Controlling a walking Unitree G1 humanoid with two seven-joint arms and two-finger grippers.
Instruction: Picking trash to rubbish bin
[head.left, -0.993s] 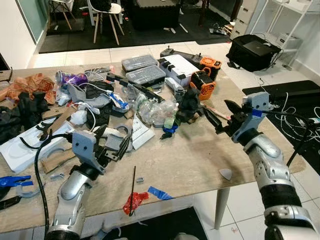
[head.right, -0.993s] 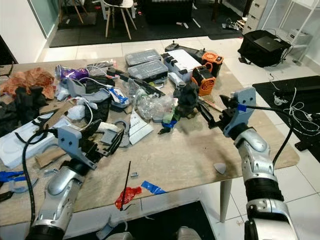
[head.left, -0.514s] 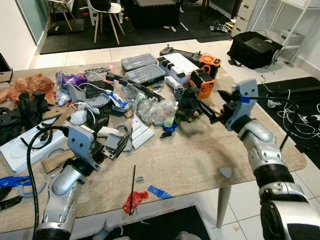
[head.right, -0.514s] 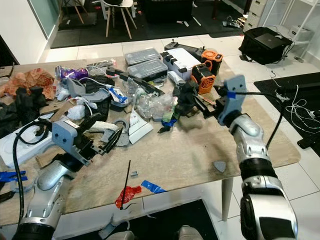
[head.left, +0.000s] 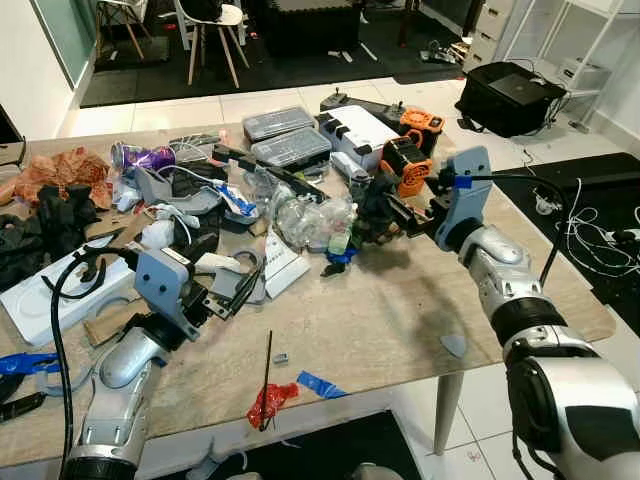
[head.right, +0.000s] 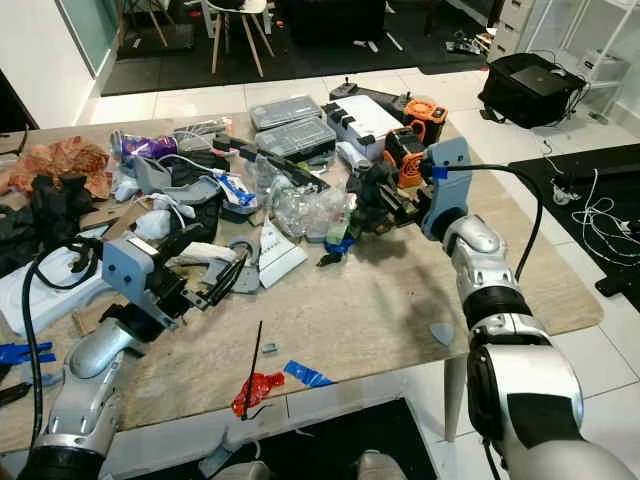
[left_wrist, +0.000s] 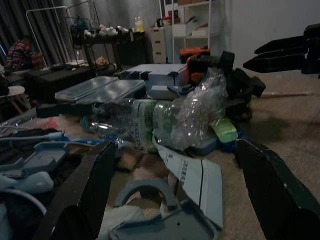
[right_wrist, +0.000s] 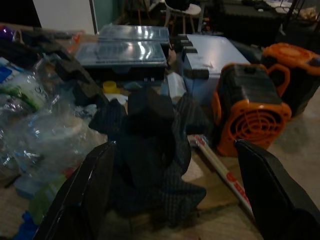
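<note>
Crushed clear plastic bottles (head.left: 310, 225) lie mid-table among clutter. Right of them sits a black crumpled lump (head.left: 375, 205). My right gripper (head.left: 397, 216) is open and level with the lump, its fingers pointing at it from the right; in the right wrist view the lump (right_wrist: 150, 135) lies just ahead between the spread fingers (right_wrist: 85, 200). My left gripper (head.left: 245, 290) stands open low over the table, aimed at the bottles (left_wrist: 165, 120) across a white card (left_wrist: 192, 177). A red wrapper (head.left: 270, 402), a blue tape scrap (head.left: 320, 385) and a thin black stick (head.left: 267, 370) lie near the front edge.
An orange-black fan (head.left: 405, 165), grey cases (head.left: 290, 150) and a white box (head.left: 355, 130) crowd the far side. Orange paper (head.left: 60, 170), a purple can (head.left: 140, 157) and a white tray (head.left: 50, 290) fill the left. A black bag (head.left: 505, 100) lies on the floor.
My right gripper has edged a little left, up to the black lump. The left gripper has barely shifted.
</note>
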